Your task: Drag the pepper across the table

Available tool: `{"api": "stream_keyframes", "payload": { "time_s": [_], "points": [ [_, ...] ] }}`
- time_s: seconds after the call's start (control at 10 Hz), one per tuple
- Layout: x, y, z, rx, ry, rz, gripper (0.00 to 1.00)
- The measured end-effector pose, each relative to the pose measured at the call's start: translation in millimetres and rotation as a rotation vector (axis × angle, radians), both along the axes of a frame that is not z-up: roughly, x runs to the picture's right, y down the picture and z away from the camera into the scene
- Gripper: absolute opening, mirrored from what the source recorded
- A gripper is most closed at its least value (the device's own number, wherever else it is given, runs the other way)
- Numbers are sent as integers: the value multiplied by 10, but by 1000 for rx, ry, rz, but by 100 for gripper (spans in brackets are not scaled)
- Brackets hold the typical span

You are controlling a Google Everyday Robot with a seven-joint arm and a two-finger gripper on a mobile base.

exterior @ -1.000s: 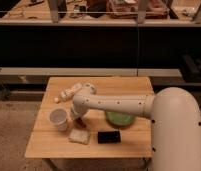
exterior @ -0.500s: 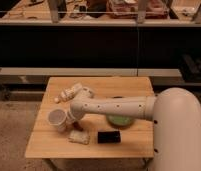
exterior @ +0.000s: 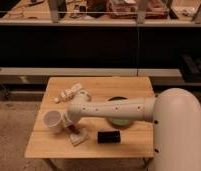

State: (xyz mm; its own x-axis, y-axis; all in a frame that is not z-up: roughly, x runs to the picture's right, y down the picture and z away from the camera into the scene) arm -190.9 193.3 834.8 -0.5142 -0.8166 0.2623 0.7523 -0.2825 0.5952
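Observation:
The light wooden table [exterior: 139, 87] fills the middle of the camera view. My white arm reaches from the lower right to the left across it. The gripper [exterior: 69, 123] is down at the table's front left, between a white cup [exterior: 52, 120] and a pale wedge [exterior: 78, 136]. A small dark red shape right under the gripper's tip looks like the pepper [exterior: 72, 130]; the gripper hides most of it. The gripper is most likely holding it.
A green bowl [exterior: 119, 121] sits behind the arm, partly hidden. A black flat rectangle [exterior: 109, 136] lies near the front edge. White objects [exterior: 69, 92] lie at the back left. A dark shelf unit stands behind the table.
The gripper has moved a short way at about the same height, close to the cup and the wedge.

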Motion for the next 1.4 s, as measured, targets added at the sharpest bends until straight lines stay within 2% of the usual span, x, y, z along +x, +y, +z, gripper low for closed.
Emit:
{"api": "stream_keyframes", "payload": {
  "time_s": [0.4,0.8,1.1,1.4],
  "points": [
    [-238,190,-165,-28,-57,-5,26],
    [-453,316,-407,-16,-132,-37,26],
    [-536,442,-449,-4,-152,-55,26],
    [-657,549,-473,2,-169,-49,26]
  ]
}}
